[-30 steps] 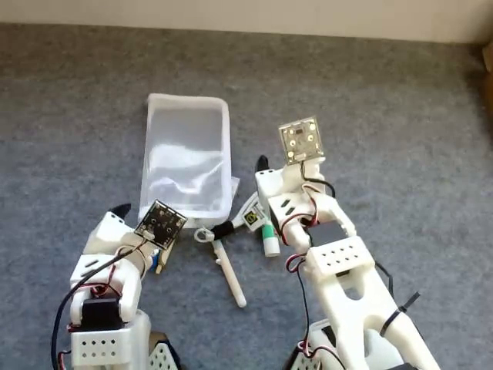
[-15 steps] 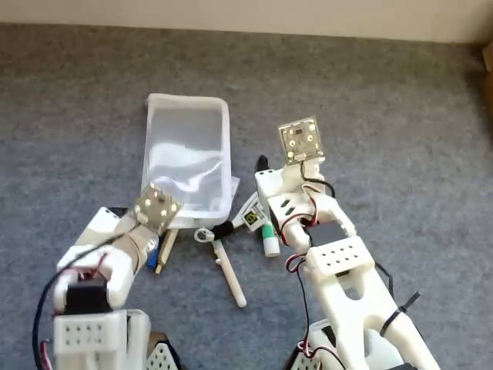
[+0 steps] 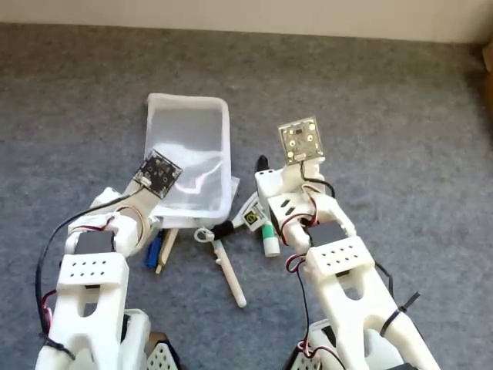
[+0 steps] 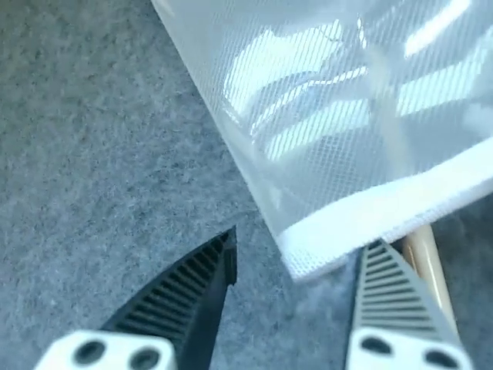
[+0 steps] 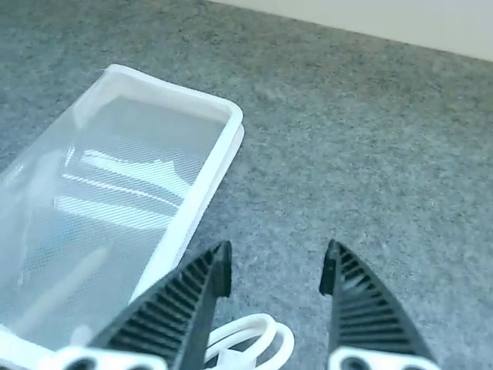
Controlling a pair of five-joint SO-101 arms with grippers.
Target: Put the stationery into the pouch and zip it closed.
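Note:
The translucent white mesh pouch (image 3: 187,154) lies flat on the grey carpet. My left gripper (image 4: 302,240) is open, its jaws standing either side of the pouch's near corner (image 4: 308,258). My right gripper (image 5: 277,250) is open too, low over the carpet just right of the pouch (image 5: 115,200); one black fingertip (image 3: 262,163) shows in the high view. Stationery lies at the pouch's near end: a white pen (image 3: 229,274), a green-capped marker (image 3: 269,237), a black clip with a yellow label (image 3: 248,219), a blue item (image 3: 154,250) and a wooden pencil (image 3: 166,248).
A white cord loop (image 5: 250,335) lies on the carpet under my right gripper. A small ring (image 3: 203,235) sits by the pen's top. Bare carpet stretches to the far side and to the right. A pale wall strip (image 3: 246,11) borders the far edge.
My left arm has moved forward to the pouch's near corner, uncovering the blue item and the pencil. The right arm and the stationery have stayed put.

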